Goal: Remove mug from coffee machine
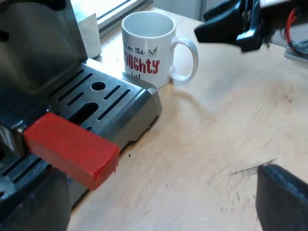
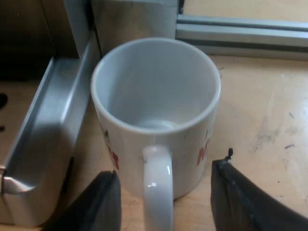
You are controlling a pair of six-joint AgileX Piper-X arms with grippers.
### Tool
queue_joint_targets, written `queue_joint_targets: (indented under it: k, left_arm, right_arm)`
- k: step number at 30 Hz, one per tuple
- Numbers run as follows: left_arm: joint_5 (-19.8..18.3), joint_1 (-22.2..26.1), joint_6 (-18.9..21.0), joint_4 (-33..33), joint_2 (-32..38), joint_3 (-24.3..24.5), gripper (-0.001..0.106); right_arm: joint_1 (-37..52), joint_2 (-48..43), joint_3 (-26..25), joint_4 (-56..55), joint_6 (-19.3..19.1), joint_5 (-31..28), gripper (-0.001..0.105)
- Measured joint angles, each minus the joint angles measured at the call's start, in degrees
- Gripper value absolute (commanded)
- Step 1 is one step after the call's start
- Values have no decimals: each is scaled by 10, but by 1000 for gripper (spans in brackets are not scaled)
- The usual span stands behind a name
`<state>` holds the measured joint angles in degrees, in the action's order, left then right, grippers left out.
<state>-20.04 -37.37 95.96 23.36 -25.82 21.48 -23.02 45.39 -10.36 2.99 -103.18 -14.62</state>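
A white mug (image 1: pixel 147 48) with red and black lettering stands upright on the wooden table, close against the corner of the espresso machine's drip tray (image 1: pixel 110 98). The mug (image 2: pixel 156 110) is empty, and its handle (image 2: pixel 158 185) points toward my right gripper (image 2: pixel 166 204). That gripper is open, one finger (image 2: pixel 98 204) on each side of the handle without touching it. Seen from the left wrist, the right gripper (image 1: pixel 231 24) hovers just above and beyond the mug's handle. My left gripper (image 1: pixel 154 211) is open beside the holder's red handle end (image 1: pixel 72 149), which sticks out over the tray.
The machine's metal body (image 1: pixel 38 43) rises behind the slotted tray. An aluminium rail (image 2: pixel 240 33) runs along the table edge beyond the mug. Bare scratched wooden tabletop (image 1: pixel 216 139) stretches away from the machine.
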Motion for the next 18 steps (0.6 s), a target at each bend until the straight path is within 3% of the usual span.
queue_joint_targets:
  k: [1, 6, 8, 14, 18]
  left_arm:
    - [0, 0, 0, 0, 0, 0, 80]
    - [0, 0, 0, 0, 0, 0, 80]
    - [0, 0, 15, 5, 0, 6, 80]
    - [2, 0, 25, 33, 0, 41, 80]
    - [2, 0, 29, 105, -2, 91, 80]
  right_arm:
    - [0, -37, -32, -74, 5, 13, 46]
    - [0, -67, -63, -148, 6, 15, 46]
    - [0, -105, -122, -281, 7, 17, 46]
    - [0, -124, -199, -422, 8, 17, 46]
    - [0, -124, -221, -471, 8, 18, 46]
